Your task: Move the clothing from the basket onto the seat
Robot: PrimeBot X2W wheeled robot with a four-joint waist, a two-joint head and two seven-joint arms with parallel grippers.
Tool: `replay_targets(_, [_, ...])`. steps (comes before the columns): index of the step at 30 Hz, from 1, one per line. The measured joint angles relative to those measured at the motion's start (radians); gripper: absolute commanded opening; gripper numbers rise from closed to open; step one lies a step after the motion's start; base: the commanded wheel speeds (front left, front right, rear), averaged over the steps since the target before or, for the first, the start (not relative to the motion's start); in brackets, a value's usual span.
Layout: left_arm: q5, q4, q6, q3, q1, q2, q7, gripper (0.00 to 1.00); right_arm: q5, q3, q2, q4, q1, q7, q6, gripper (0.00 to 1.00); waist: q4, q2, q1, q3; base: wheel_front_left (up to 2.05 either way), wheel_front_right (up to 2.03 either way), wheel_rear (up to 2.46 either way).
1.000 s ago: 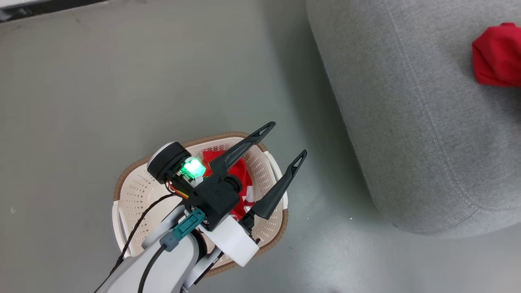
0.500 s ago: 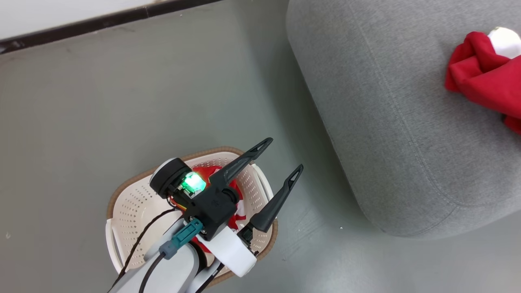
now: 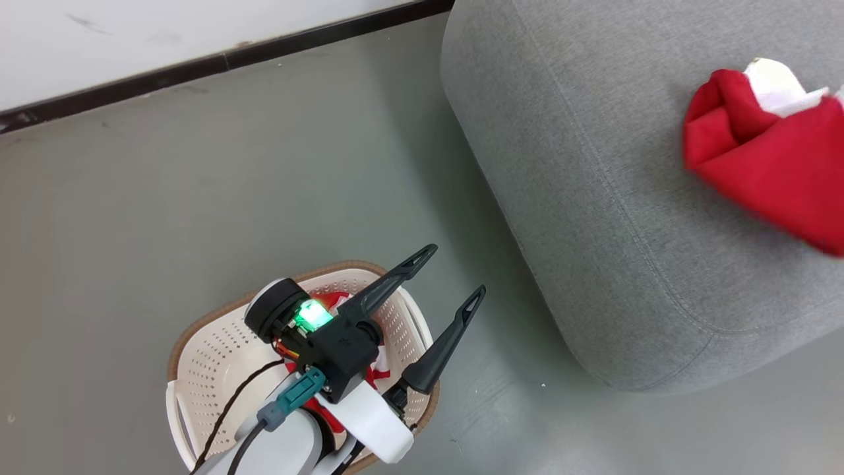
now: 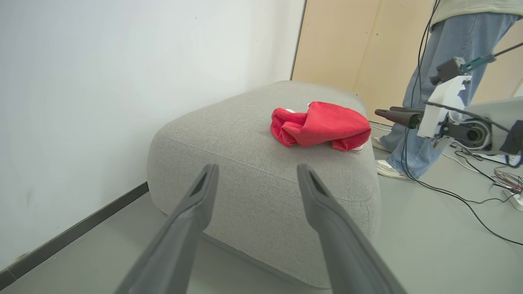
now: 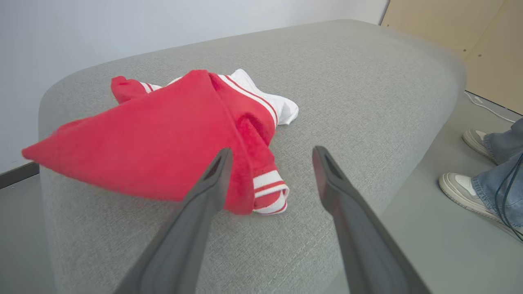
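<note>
Left gripper [image 3: 454, 270] is hovering over the basket [image 3: 204, 369], fingers spread wide and holding nothing. It is pointing up and to the right in the head view, toward the seat [image 3: 593, 198], not down into the basket. Red clothing [image 3: 333, 300] is lying in the basket directly beneath my left wrist, mostly hidden by it, so I cannot tell its long axis. Right gripper [image 5: 273, 152] is also standing wide open and empty, facing the seat top. There a red garment [image 5: 163, 147] with white trim is resting bunched, just ahead of its fingers. Judgement: the left arm is much the nearer to the basket load. The coming pick is calling for the right gripper to tip its fingers downward, since the target is sitting below and ahead of the fingertips.
</note>
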Motion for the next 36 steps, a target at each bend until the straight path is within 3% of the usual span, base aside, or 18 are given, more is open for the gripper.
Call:
replay_targets(14, [-0.01, 0.013, 0.022, 0.026, 0.023, -0.014, -0.018, 1.0, 0.044, 0.153, -0.008, -0.185, 0.037, 0.019, 0.0, 1.0, -0.018, 0.0, 0.0001, -0.051, 0.0, 0.0, 0.0])
replay_targets(26, [-0.045, 0.042, 0.096, 0.119, 0.079, -0.009, -0.036, 1.0, 0.041, 0.337, 0.059, -0.375, 0.004, 0.021, 0.0, 1.0, 0.035, 0.0, 0.0, -0.104, 0.0, 0.0, 0.0])
replay_targets(36, [-0.072, 0.058, 0.164, 0.205, 0.152, -0.007, -0.044, 1.0, 0.025, 0.433, 0.101, -0.452, -0.013, 0.028, 0.0, 1.0, 0.104, 0.0, 0.0, -0.155, 0.0, 0.0, 0.0])
